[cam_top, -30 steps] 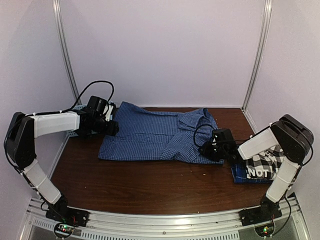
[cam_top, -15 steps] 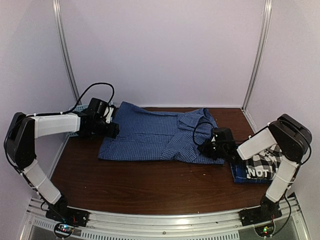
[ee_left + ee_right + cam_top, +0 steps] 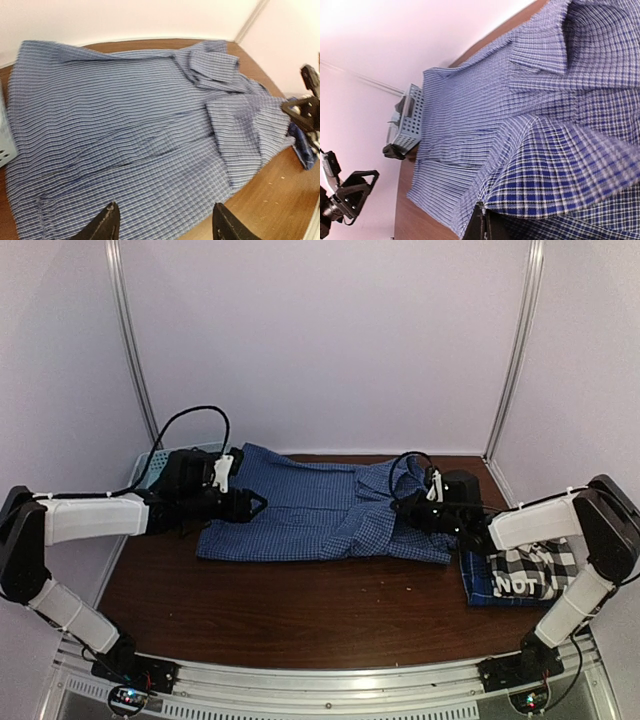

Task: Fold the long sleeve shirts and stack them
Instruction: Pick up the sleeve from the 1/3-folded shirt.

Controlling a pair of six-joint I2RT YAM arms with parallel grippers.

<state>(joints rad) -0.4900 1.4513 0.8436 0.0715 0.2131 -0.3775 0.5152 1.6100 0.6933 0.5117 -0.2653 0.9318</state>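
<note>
A blue fine-check shirt [image 3: 300,512] lies spread across the back of the table, collar [image 3: 385,480] to the right. My right gripper [image 3: 407,503] is shut on a fold of its right side and holds that cloth raised; in the right wrist view the cloth [image 3: 560,165] drapes from the closed jaws of the right gripper [image 3: 487,212]. My left gripper [image 3: 252,505] hovers open over the shirt's left part; in the left wrist view the blue shirt [image 3: 125,115] fills the frame, and nothing sits between the left gripper's [image 3: 165,212] fingers. A folded black-and-white plaid shirt [image 3: 535,570] with white lettering lies at the right on a darker blue plaid one [image 3: 477,587].
A light blue lattice basket [image 3: 150,465] stands at the back left, beside the shirt's hem; it also shows as the basket [image 3: 412,117] in the right wrist view. Bare brown table [image 3: 300,605] runs along the front. Walls close in on both sides.
My right gripper has closed on the shirt's right side and moved back and up with it. The left arm has swung right, out over the shirt.
</note>
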